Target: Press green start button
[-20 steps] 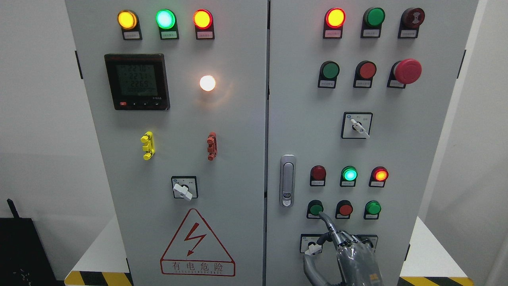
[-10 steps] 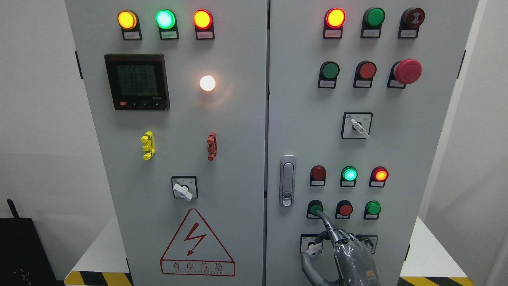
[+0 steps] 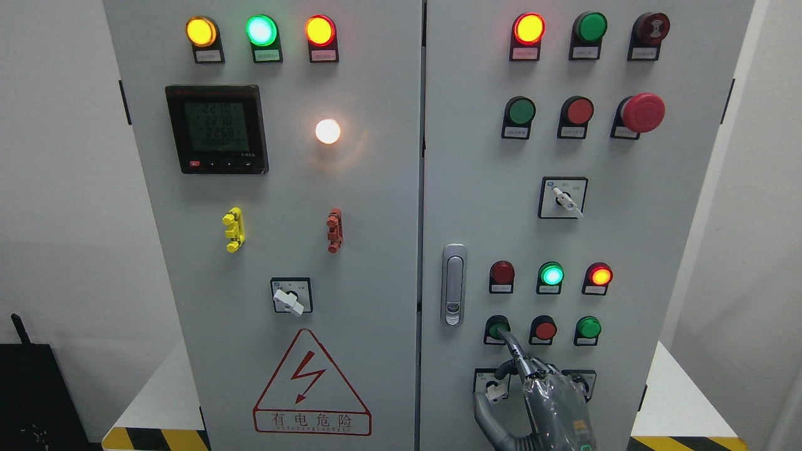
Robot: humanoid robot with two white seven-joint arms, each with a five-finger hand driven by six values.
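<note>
The green button (image 3: 497,326) sits at the left end of the bottom button row on the cabinet's right door (image 3: 476,188). My right hand (image 3: 551,401) comes up from the bottom edge right of the middle. Its index finger (image 3: 512,347) is stretched out and its tip rests on the lower right of that green button, partly covering it. The other fingers are curled in, and the thumb (image 3: 485,413) hangs below left. The hand holds nothing. No left arm shows.
A red button (image 3: 545,330) and a second green button (image 3: 588,327) follow in the same row. Above them are a dark red lamp (image 3: 502,272), a lit green lamp (image 3: 551,274) and a lit red lamp (image 3: 600,275). A door handle (image 3: 454,285) stands to the left, and the hand partly hides a rotary switch (image 3: 495,388).
My right hand has moved up and slightly left. Its index fingertip went from the lower right edge of the green button further onto the button's face.
</note>
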